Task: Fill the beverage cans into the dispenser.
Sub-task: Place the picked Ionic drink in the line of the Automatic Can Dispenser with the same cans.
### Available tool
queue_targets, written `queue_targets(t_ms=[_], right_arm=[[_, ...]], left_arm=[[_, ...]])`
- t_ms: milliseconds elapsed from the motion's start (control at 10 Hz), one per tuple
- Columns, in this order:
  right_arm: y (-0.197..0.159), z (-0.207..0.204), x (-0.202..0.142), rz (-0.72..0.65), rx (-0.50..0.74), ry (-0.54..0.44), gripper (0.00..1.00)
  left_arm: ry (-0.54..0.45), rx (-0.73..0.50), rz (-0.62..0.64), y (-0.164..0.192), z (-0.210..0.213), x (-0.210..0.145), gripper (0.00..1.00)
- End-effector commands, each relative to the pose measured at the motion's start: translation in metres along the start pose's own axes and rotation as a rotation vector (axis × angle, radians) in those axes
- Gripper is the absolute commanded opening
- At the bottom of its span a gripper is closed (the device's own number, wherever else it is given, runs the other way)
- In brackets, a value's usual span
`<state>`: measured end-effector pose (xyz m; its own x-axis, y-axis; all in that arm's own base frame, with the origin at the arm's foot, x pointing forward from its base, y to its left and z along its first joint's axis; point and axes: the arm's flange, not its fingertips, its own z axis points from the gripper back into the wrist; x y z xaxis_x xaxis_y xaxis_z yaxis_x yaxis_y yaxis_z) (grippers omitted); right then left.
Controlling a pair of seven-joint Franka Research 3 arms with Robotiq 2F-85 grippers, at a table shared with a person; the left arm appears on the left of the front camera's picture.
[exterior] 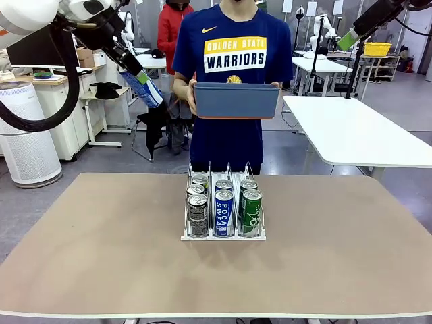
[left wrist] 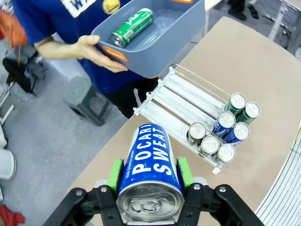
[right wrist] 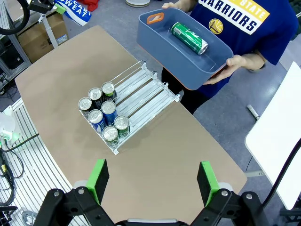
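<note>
My left gripper (exterior: 143, 79) hangs high over the table's far left corner, shut on a blue POCARI SWEAT can (exterior: 146, 89). In the left wrist view the can (left wrist: 149, 165) sits between the green pads (left wrist: 114, 175). The clear three-lane dispenser (exterior: 223, 233) stands mid-table and holds several upright beverage cans: dark ones (exterior: 198, 216) in the left lane, blue (exterior: 223, 210) in the middle, green (exterior: 251, 210) on the right. Its rear rails (left wrist: 183, 92) are bare. My right gripper (right wrist: 153, 181) is open, high above the table's right side (exterior: 347, 40).
A person at the far edge holds a blue-grey tub (exterior: 236, 101) above the table's far side. One green can (left wrist: 133, 26) lies on its side in it, also in the right wrist view (right wrist: 189, 37). A white table (exterior: 358, 131) stands at the back right.
</note>
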<state>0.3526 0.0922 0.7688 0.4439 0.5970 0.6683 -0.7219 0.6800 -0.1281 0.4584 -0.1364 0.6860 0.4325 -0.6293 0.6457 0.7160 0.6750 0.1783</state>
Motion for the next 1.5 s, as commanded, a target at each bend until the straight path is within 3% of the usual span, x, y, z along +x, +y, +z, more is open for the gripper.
queue_targets(t_ms=[0, 300, 600, 700, 1000, 1100, 1200, 1300, 1400], right_arm=[[0.0, 0.0, 0.0, 0.0, 0.0, 0.0, 1.0], [0.0, 0.0, 0.0, 0.0, 0.0, 0.0, 1.0], [0.0, 0.0, 0.0, 0.0, 0.0, 0.0, 1.0], [0.0, 0.0, 0.0, 0.0, 0.0, 0.0, 1.0], [0.0, 0.0, 0.0, 0.0, 0.0, 0.0, 1.0], [0.0, 0.0, 0.0, 0.0, 0.0, 0.0, 1.0], [0.0, 0.0, 0.0, 0.0, 0.0, 0.0, 1.0], [0.0, 0.0, 0.0, 0.0, 0.0, 0.0, 1.0], [0.0, 0.0, 0.0, 0.0, 0.0, 0.0, 1.0]], left_arm=[[0.035, 0.074, 0.113, -0.026, 0.01, 0.001, 0.57], [0.049, 0.101, 0.134, -0.075, 0.002, 0.001, 0.57], [0.038, -0.03, 0.195, -0.103, -0.016, 0.002, 0.57], [0.07, 0.037, 0.157, -0.094, -0.007, 0.004, 0.57], [0.07, 0.037, 0.157, -0.094, -0.007, 0.004, 0.57], [0.08, 0.02, 0.167, -0.1, -0.014, 0.003, 0.57], [0.134, 0.135, 0.26, -0.106, -0.018, 0.013, 0.57], [0.154, 0.147, 0.287, -0.123, -0.019, 0.016, 0.57], [0.129, 0.165, 0.237, -0.143, -0.019, 0.012, 0.57]])
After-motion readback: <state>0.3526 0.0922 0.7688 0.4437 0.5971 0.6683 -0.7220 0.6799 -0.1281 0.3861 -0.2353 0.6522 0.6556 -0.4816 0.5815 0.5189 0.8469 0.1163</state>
